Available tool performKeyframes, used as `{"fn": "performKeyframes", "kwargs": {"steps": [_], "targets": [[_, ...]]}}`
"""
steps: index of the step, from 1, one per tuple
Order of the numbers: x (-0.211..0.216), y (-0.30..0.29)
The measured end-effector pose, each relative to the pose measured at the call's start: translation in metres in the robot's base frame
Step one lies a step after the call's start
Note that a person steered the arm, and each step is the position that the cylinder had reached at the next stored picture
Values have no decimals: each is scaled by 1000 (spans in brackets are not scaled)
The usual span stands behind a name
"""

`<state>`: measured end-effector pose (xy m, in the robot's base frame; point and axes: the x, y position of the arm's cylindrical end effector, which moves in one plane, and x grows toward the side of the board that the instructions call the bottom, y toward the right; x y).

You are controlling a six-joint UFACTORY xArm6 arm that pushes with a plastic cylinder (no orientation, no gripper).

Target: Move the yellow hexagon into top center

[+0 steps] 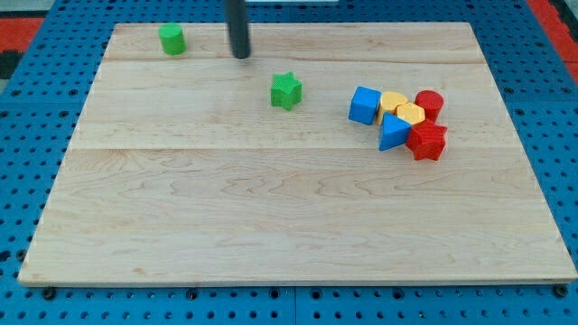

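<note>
Yellow hexagon (pixel 411 114) is located near the tabletop's right edge, packed among the blue cube (pixel 364 105), blue triangle (pixel 393 133) and red blocks; no displacement toward top centre is evident. My tip (pixel 240 56) is positioned well apart, near the top edge. No jaws are fitted, so no jaw state applies.

The small yellow hexagon block (pixel 411 113) lies flat on the wooden board, in the upper part of the view's right half. It sits in the middle of a tight cluster, touching other blocks on several sides. Only its yellow top face and a little of its side can be seen.
</note>
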<state>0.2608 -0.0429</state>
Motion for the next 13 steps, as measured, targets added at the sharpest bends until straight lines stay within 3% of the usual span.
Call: {"fn": "performKeyframes", "kwargs": {"steps": [2,3,5,8,11,12,13], "targets": [[6,188],[60,272],[136,251],[161,180],[190,63],[177,33],[173,55]]}}
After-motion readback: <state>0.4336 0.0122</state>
